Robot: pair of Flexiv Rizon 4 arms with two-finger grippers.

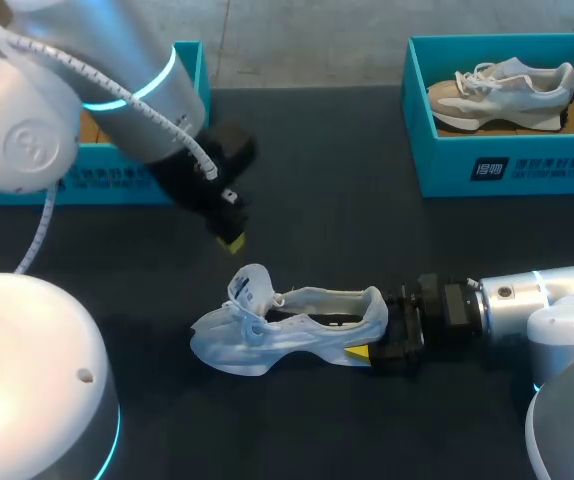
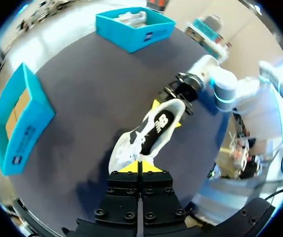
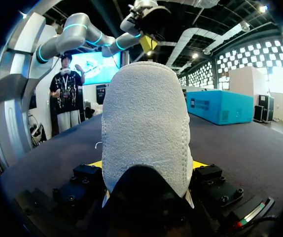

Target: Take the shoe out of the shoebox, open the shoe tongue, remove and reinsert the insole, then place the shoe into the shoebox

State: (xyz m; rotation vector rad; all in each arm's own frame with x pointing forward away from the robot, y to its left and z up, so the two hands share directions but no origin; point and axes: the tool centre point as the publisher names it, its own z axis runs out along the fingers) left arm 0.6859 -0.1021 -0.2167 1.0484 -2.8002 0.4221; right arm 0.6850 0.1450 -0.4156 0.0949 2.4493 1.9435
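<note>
A white shoe (image 1: 287,335) lies on the dark table, toe to the left, with its tongue (image 1: 252,287) pulled up. My right gripper (image 1: 372,332) comes in from the right, its fingers on either side of the heel and shut on it. In the right wrist view the heel of the shoe (image 3: 146,123) fills the space between the fingers. My left gripper (image 1: 230,238) hangs above and behind the toe end, shut and holding nothing. In the left wrist view its own tips (image 2: 139,169) are pressed together just above the shoe (image 2: 154,131).
A teal shoebox (image 1: 87,182) stands at the back left, partly hidden by my left arm. Another teal shoebox (image 1: 507,165) at the back right holds a second pale shoe (image 1: 502,90).
</note>
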